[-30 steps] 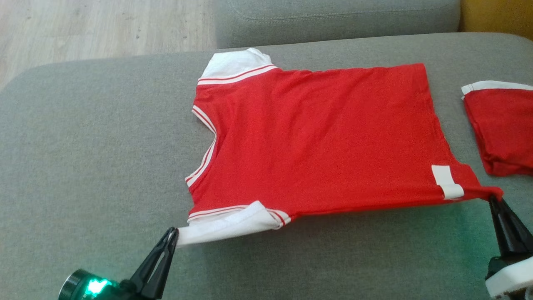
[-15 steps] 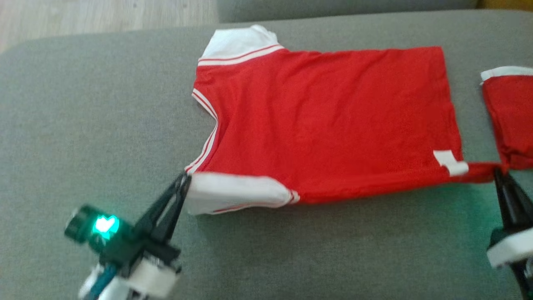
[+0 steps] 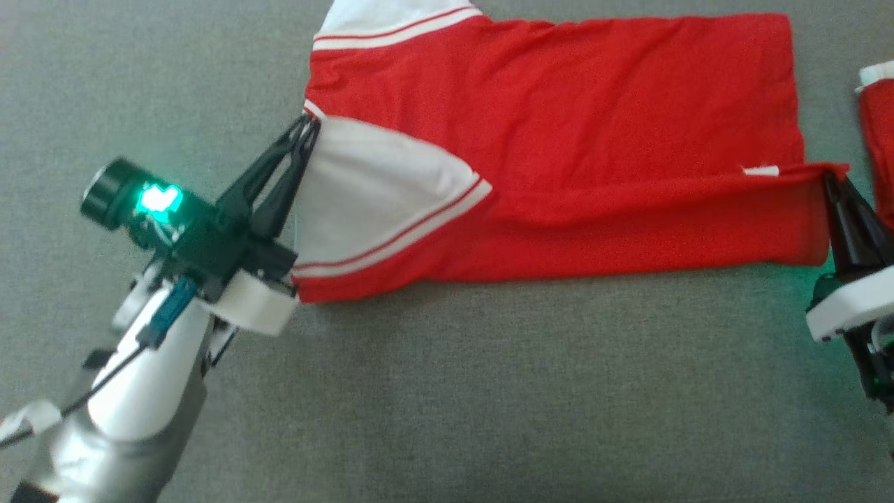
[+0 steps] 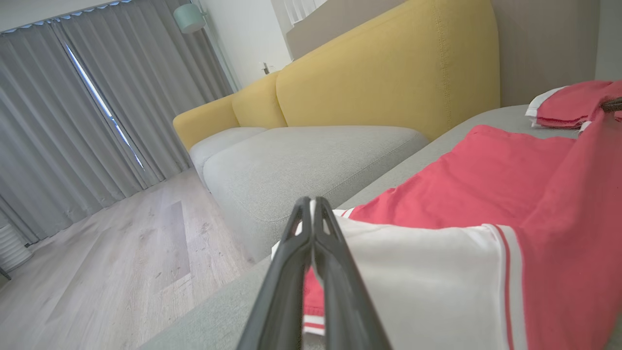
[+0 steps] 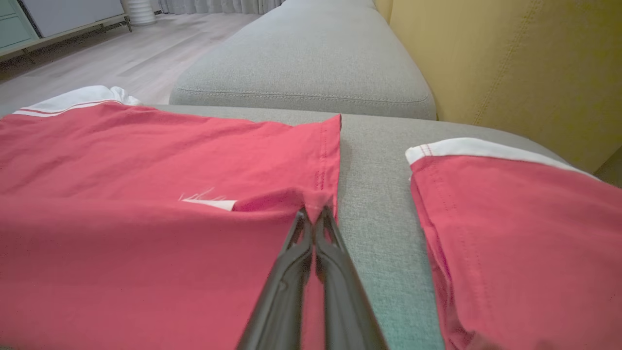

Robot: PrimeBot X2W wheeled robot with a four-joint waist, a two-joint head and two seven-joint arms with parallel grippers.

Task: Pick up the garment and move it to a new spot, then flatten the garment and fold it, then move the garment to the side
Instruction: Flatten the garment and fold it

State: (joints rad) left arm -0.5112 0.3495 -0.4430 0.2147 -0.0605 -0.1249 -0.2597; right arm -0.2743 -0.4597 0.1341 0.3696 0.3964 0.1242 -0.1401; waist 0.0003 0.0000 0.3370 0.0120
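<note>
1. The shirt (image 3: 559,119), red with white sleeves, lies spread on the grey sofa seat (image 3: 489,391). Its near long edge is turned up over the body in a band that runs from one gripper to the other.
2. The left gripper (image 3: 307,126) is clamped tight on the edge of the near sleeve (image 3: 370,188). This sleeve lies opened out over the red body at the shirt's neck end.
3. The right gripper (image 3: 831,180) is pinched closed on the shirt's hem corner, and the cloth bunches at its fingertips. A small white label (image 3: 761,170) peeks out just beside them.
4. The two grippers thus hold opposite ends of the folded band, which stretches fairly straight between them.
5. The far sleeve (image 5: 73,99) lies flat near the seat's far edge, with the wooden floor (image 5: 121,48) beyond it.
6. A second garment (image 3: 878,126), red with white trim, lies on the seat to the right of the right gripper. A strip of bare seat separates it from the shirt.
7. A yellow backrest (image 5: 510,63) rises along the seat's right edge.
</note>
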